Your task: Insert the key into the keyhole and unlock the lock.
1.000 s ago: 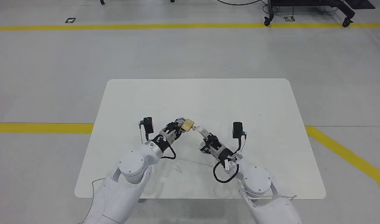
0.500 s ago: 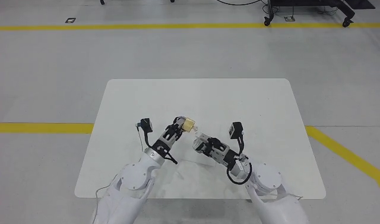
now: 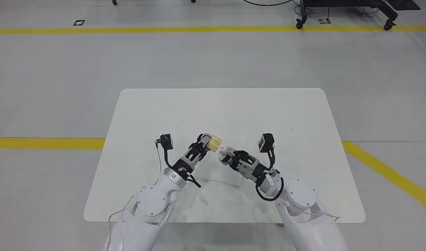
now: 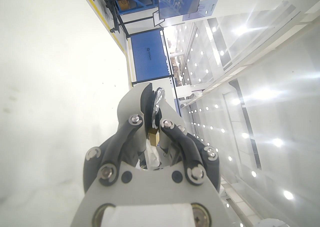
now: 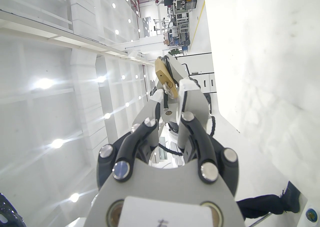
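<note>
While the left gripper [image 3: 202, 146] clamps the brass lock [image 3: 211, 142] above the table [image 3: 279, 111], the right gripper [image 3: 225, 155] sits at the key [image 5: 171, 91]; whether it grips cannot be told.

Left gripper [image 3: 208, 144] clamped on the lock [image 3: 212, 141]; right gripper [image 3: 224, 154] just ahead of its fingertips, facing it

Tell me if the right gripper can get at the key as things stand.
Probably yes. The left gripper holds the lock off the table with the key sticking out toward the right gripper, whose jaws stand apart just before it; nothing lies between.
</note>
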You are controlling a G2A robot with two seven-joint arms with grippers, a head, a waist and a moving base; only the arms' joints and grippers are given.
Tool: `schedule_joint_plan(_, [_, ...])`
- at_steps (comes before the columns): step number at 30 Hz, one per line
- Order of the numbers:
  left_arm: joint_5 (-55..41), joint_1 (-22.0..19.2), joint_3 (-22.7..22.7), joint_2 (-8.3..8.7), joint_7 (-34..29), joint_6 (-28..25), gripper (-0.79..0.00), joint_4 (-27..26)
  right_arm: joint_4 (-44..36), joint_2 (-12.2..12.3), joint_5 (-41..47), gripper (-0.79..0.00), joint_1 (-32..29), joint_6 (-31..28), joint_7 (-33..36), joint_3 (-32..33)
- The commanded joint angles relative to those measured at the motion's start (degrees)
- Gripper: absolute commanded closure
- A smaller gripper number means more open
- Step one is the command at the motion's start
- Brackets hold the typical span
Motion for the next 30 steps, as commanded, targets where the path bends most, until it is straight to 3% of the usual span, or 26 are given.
schedule_joint_plan(1, [-0.02,0.08,-0.17,0.02,-0.4,-0.3,0.0,0.24,0.26,-0.02,0.23,-0.049,0.28,0.01,-0.49,-0.03])
schedule_joint_plan(7, [0.4,0.21,-0.48,0.01,-0.78,-0.64,0.0,0.32,1.1,-0.09,-0.1,0.0,1.33,2.15,-1.53,-1.01])
schedule_joint_plan(16, [2.03,0.26,-0.98,0.09,-1.29,-1.99,0.0,0.29,2.29,0.32,4.12,0.0,2.55,6.6,5.13,-0.28])
schedule_joint_plan(30, [6.68,1.44,-1.66,0.36,-1.07,-6.05,0.0,0.52,7.32,1.08,17.36,0.0,6.59,21.02,15.48,2.07])
